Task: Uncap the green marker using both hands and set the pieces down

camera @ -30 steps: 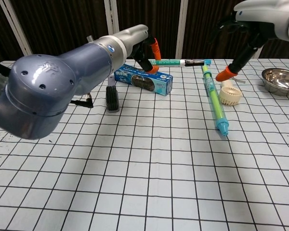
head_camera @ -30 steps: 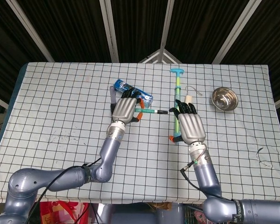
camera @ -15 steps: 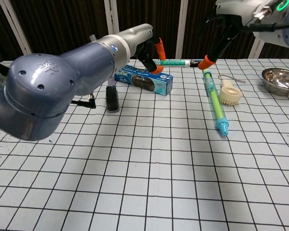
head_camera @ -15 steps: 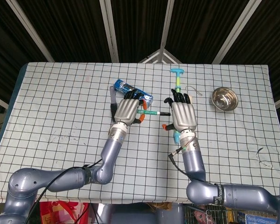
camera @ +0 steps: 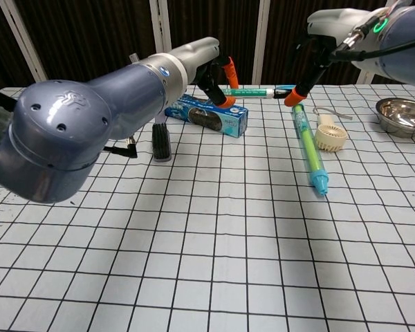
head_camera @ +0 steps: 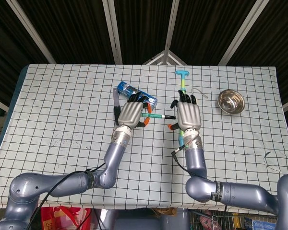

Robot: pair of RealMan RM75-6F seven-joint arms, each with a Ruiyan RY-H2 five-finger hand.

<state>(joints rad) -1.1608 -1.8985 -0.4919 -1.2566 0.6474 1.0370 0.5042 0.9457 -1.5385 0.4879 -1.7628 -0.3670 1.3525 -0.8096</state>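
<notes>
Left hand (head_camera: 130,114) held the marker (head_camera: 154,115) level above the table, fingers clamped on its barrel; right hand (head_camera: 187,116) had closed in, fingers apart at the cap (camera: 282,90); we judged pull imminent

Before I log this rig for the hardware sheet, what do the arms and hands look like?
Both arms are glossy blue-grey rounded tubes with silver wrist collars. The left hand and right hand have silver-grey backs, black fingers and orange tips. A thin black cable loops near the right wrist.
</notes>
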